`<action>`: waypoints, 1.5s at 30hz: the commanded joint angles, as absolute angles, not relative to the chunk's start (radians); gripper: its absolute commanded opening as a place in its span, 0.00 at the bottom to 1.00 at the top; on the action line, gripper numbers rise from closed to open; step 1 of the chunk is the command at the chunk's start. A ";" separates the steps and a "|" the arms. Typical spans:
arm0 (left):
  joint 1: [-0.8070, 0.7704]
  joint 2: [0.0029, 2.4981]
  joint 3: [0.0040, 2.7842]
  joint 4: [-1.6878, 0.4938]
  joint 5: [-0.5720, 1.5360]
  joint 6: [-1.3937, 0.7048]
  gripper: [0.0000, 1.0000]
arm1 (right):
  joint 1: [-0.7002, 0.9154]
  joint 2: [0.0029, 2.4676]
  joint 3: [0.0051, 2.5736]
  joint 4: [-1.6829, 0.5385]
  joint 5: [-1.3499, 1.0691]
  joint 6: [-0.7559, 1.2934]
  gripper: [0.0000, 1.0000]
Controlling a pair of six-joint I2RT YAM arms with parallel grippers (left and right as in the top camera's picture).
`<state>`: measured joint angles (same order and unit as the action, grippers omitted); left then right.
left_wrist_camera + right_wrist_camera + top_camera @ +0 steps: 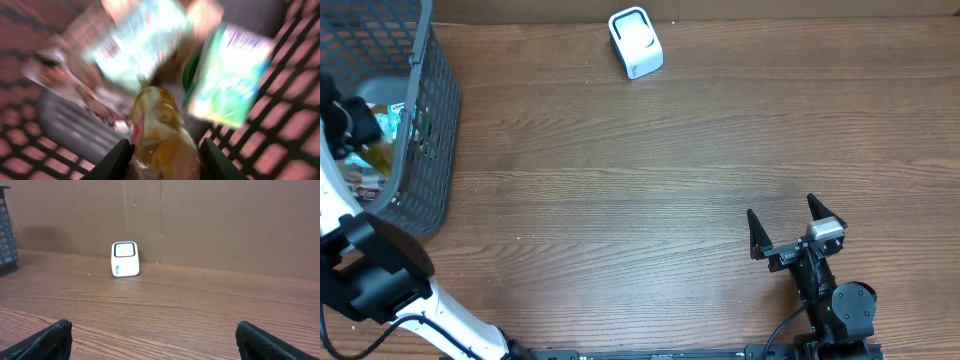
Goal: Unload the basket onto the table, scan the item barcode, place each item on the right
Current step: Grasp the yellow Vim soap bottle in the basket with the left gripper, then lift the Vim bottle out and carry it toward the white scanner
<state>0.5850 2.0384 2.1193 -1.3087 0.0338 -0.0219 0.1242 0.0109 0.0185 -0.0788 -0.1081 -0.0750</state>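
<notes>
Deep in the dark mesh basket [430,120], my left gripper [165,161] is shut on an amber, glossy packet [159,125]; a black finger presses each side of it. The view is blurred by motion. No barcode shows on the packet. From overhead, the arm's black wrist [355,120] shows inside the basket. The white barcode scanner [635,42] stands at the table's far edge, its window facing my right gripper [155,340] in the right wrist view [125,259]. My right gripper [798,225] stands open and holds nothing, raised over the table at the front right.
Other packages lie in the basket: a green-and-white one [230,75] to the right of the packet, a pale one [140,45] above it and a flat wrapper [55,75] at the left. The basket's mesh wall [280,125] is close on the right. Brown cardboard [225,225] backs the table.
</notes>
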 commanded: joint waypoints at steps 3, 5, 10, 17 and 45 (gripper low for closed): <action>0.588 1.983 2.429 -1.351 0.020 -0.155 0.19 | 0.122 0.004 0.008 -0.074 -0.114 -0.077 1.00; 0.586 1.958 2.495 -1.354 0.034 -0.202 0.19 | 0.122 0.004 0.008 -0.074 -0.113 -0.076 1.00; 0.555 1.870 2.574 -1.354 0.105 -0.218 0.19 | 0.122 0.004 0.008 -0.073 -0.113 -0.076 1.00; 0.453 1.766 2.574 -1.359 0.105 -0.218 0.17 | 0.122 0.004 0.008 -0.074 -0.113 -0.076 1.00; -0.151 1.920 2.477 -1.689 0.101 -0.246 0.06 | 0.122 0.004 0.008 -0.074 -0.113 -0.076 1.00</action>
<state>-0.1032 1.8793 2.5210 -1.6890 0.0937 -0.2131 0.1242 0.0113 0.0185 -0.0784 -0.1081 -0.0753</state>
